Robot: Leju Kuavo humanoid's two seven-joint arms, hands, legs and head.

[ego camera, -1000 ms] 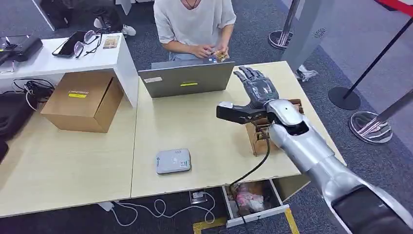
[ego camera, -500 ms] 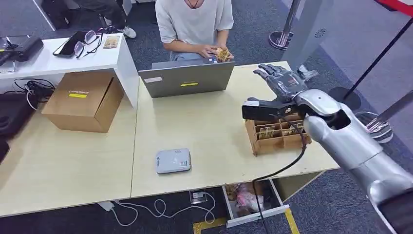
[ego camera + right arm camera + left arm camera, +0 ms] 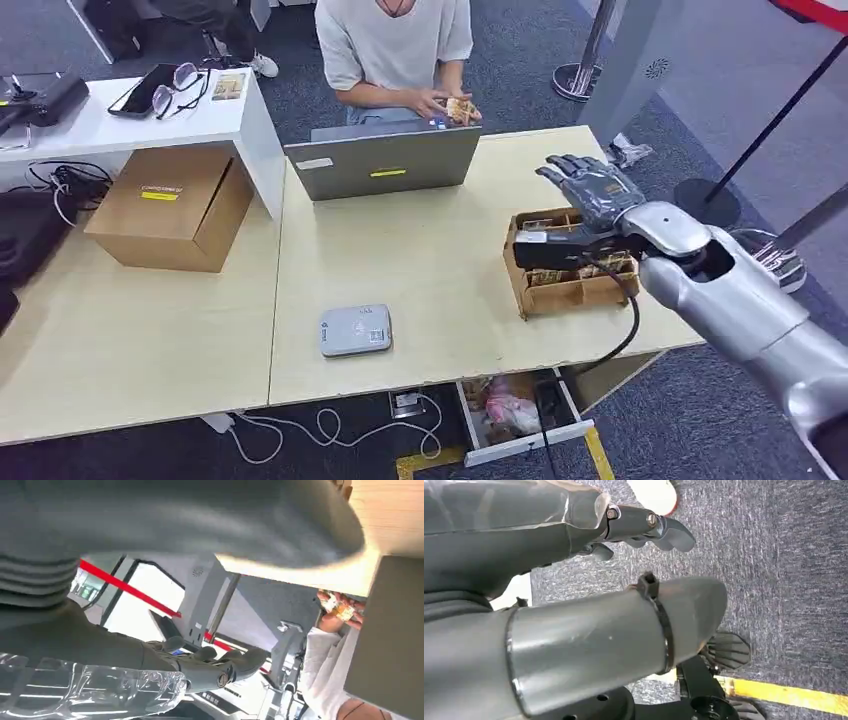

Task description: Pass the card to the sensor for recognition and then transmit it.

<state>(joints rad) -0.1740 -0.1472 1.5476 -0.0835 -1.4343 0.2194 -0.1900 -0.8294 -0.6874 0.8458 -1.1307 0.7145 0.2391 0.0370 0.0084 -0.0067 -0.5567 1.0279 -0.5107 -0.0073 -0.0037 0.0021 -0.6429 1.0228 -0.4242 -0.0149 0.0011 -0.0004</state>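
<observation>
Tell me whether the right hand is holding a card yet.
Not yet. The right hand hovers open, fingers spread, above the wooden card box, holding nothing.

Pale wood table [image 3: 420, 250], brown cardboard box [image 3: 170, 205] with a yellow label — grey sensor [image 3: 356, 330], grey laptop [image 3: 383, 160].

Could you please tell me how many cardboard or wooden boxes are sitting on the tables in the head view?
2: a closed cardboard box on the left table beside the white shelf, and an open compartmented card box near the right table's edge, under the right hand.
</observation>
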